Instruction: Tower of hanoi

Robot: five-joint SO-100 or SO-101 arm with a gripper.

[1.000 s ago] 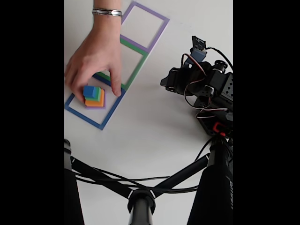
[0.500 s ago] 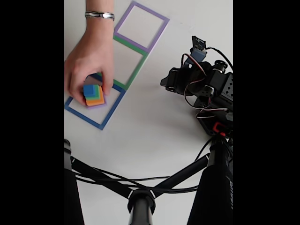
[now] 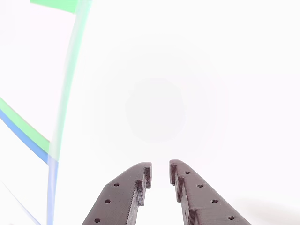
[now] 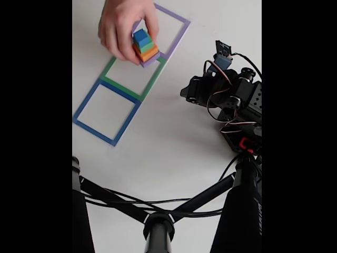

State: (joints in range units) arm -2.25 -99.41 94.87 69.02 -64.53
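Observation:
A person's hand (image 4: pixel 124 26) holds the tower of hanoi (image 4: pixel 145 46), a stack of cubes with blue on top, then green, orange and purple. In the fixed view the stack sits or hovers over the border between the green outline (image 4: pixel 153 79) and the purple outline (image 4: pixel 179 38). The arm (image 4: pixel 226 95) rests folded at the right, well away from the stack. In the other view my gripper (image 3: pixel 160 171) points at bare white table, its dark fingers (image 3: pixel 126 192) almost together with only a narrow slit and nothing between them.
A blue outline (image 4: pixel 87 100) lies at the near end of the row of three squares. Black stand legs and cables (image 4: pixel 158 221) cross the bottom of the fixed view. Green and blue strips (image 3: pixel 63 93) show at the left of the other view.
The hand has lifted the whole stack out of the blue outline and carried it up to the green-purple border. The arm has not moved.

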